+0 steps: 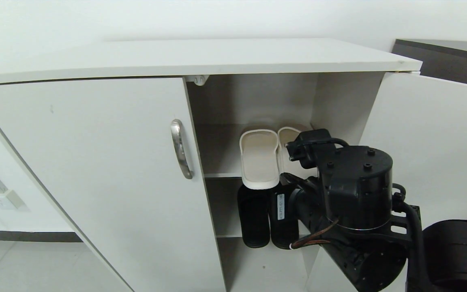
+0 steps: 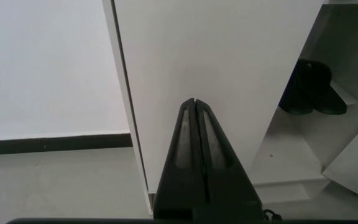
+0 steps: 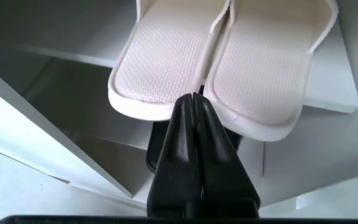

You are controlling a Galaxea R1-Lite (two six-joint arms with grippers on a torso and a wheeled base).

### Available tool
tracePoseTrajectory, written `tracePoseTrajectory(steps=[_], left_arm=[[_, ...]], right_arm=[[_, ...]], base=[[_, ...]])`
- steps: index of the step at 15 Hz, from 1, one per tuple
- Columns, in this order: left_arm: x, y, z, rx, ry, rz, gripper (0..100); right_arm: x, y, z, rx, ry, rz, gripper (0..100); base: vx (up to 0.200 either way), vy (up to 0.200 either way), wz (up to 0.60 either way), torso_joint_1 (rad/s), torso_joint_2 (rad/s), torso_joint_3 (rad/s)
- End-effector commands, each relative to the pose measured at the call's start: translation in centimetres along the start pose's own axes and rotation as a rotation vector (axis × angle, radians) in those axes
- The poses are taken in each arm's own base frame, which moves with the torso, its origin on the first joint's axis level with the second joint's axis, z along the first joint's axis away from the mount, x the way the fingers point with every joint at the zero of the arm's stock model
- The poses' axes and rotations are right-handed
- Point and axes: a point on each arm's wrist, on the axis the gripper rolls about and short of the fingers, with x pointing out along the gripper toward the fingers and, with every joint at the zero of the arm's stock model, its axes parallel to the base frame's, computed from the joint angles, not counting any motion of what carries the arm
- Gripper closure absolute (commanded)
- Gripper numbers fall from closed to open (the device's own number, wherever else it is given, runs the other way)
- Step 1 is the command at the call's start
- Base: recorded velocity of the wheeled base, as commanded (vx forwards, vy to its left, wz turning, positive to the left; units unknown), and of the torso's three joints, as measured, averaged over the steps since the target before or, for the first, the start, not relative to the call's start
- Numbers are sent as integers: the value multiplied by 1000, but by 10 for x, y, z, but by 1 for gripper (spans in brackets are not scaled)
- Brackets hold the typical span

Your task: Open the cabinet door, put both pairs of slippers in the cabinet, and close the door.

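- The cabinet [image 1: 79,162] is plain white inside and out; its handle [image 1: 181,149] is brushed silver.
- The pale slippers [image 1: 259,158] are cream, with a fine woven pattern on the insoles.
- The dark slippers [image 1: 253,219] are plain black.
- The left gripper [image 2: 194,106] and right gripper [image 3: 194,99] are black.
- The wall [image 2: 42,62] is white, with a black skirting strip [image 2: 55,144].

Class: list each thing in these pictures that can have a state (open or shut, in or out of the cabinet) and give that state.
Left cabinet door: shut.
Right cabinet door: swung open.
White slippers: on the upper shelf, ends overhanging its front edge.
Black slippers: on the shelf below, also overhanging.
Left gripper: jaws shut, empty.
Right gripper: jaws shut, at the white slippers.
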Motion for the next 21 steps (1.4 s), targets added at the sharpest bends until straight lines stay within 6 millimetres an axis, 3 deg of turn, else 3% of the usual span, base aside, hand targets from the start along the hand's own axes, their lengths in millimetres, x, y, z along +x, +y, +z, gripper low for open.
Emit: tracePoseTrajectory(steps=[1,7,21], left_arm=[[0,0,0,0,0,0,100],[0,0,0,1,0,0,100],[0,0,0,1,0,0,100]], right_arm=[[1,1,-4,-9,10,-2,100],[4,2,-9,-20,21,-4,100],[7,0,-14,-25,28,-18,100]], base=[[0,0,0,0,0,0],[0,0,0,0,0,0],[-200,0,0,1,2,3]])
